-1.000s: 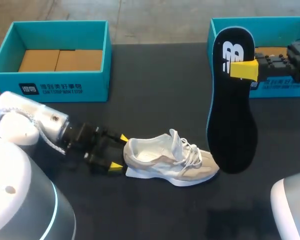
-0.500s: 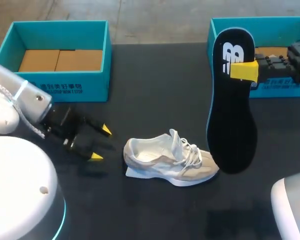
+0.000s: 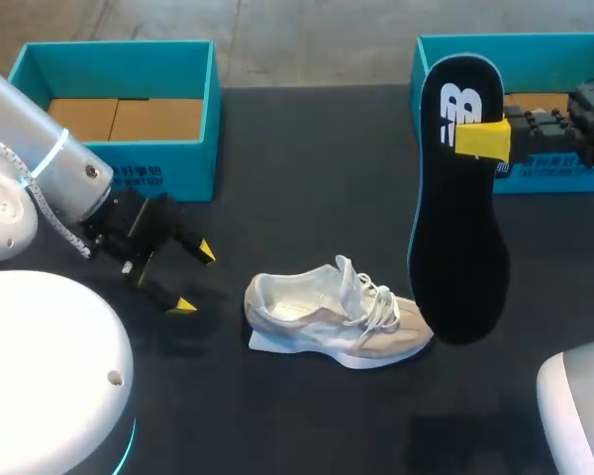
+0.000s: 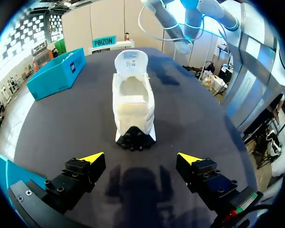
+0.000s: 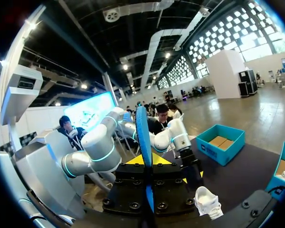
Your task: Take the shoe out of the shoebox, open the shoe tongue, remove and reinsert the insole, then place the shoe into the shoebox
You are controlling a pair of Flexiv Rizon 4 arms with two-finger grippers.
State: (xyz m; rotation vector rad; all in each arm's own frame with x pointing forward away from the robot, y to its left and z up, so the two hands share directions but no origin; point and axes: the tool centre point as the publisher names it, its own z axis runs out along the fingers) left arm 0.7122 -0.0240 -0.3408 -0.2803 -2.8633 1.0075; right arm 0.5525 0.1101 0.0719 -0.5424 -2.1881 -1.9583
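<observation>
Dark surface (image 3: pixel 307 139) carries two open teal boxes along its far edge, the left shoebox (image 3: pixel 119 109) and the right shoebox (image 3: pixel 564 59). Left arm (image 3: pixel 40 188) comes in low from the left, its jaws released and empty. Their yellow tips (image 3: pixel 206 252) point at the shoe's heel, near it but not touching. Right arm (image 3: pixel 574 124) reaches in over the right shoebox, its jaws clenched on the black insole (image 3: pixel 460 247) near the printed end and holding it upright in the air. From the head view, the insole's lower end shows close to the shoe's toe. White-and-beige shoe (image 3: pixel 332 317) stands on its sole mid-surface, outside both boxes, heel toward the left arm, straight ahead of the left jaws in the left wrist view
</observation>
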